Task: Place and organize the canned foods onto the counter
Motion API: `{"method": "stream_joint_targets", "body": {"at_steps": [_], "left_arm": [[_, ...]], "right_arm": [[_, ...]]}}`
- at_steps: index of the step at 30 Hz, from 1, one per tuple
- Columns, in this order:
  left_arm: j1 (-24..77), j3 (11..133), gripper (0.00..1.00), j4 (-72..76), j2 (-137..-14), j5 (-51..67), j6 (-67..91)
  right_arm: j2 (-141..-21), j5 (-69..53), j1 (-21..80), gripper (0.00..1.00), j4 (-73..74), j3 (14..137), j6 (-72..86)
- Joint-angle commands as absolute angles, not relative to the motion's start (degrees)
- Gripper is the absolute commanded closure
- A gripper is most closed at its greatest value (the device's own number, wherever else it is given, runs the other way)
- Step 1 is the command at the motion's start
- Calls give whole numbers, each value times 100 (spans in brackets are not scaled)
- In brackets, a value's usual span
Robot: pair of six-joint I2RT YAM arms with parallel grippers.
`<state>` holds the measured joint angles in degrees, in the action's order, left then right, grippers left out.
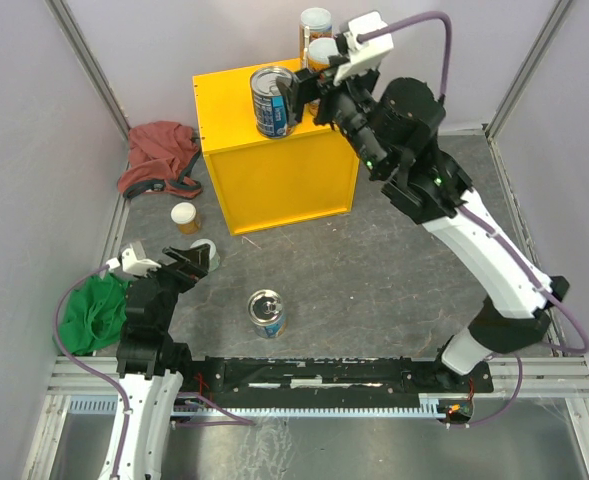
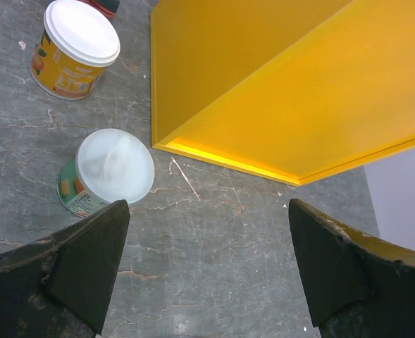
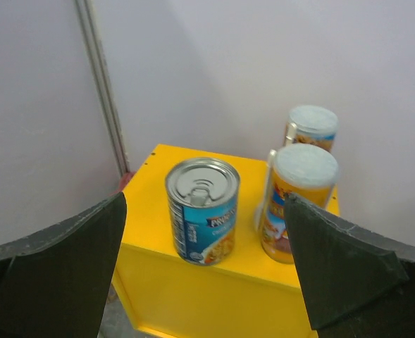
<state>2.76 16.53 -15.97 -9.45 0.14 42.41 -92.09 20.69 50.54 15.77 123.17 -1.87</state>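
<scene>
On top of the yellow box (image 1: 274, 180), near its front edge, stands a blue tin (image 1: 272, 100). Toward the front of the right side is a tall orange can (image 1: 323, 55) with a second orange can (image 1: 316, 22) behind it. The right claw (image 1: 312, 95) is wide open just beside the blue tin and holds nothing. On the table (image 1: 394, 290), by the box's front left corner, sit a short orange can (image 1: 185, 216) and a short green can (image 1: 208, 254). Another blue tin (image 1: 267, 312) sits closer to the near edge. The left claw (image 1: 187, 263) hangs wide open by the green can, holding nothing.
</scene>
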Motion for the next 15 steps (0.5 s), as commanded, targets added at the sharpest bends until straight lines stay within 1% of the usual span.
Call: {"method": "stream_joint_targets", "body": {"at_steps": [1, 5, 8, 15], "left_arm": [[287, 2006, 0, -1181, -1268, 107, 3833], [286, 2206, 1, -928, -1534, 203, 3759], [285, 2355, 2, -774, -1713, 283, 3698], [290, 2869, 4, -490, -2139, 626, 3452]], "right_arm": [[-8438, 2954, 5062, 1, 1143, 11287, -297], [-7807, 3556, 5018, 2, 1163, 10211, -254], [-7413, 3780, 4866, 4, 1338, 9542, 44], [-7032, 3535, 4280, 6, 2089, 8751, 1062]]}}
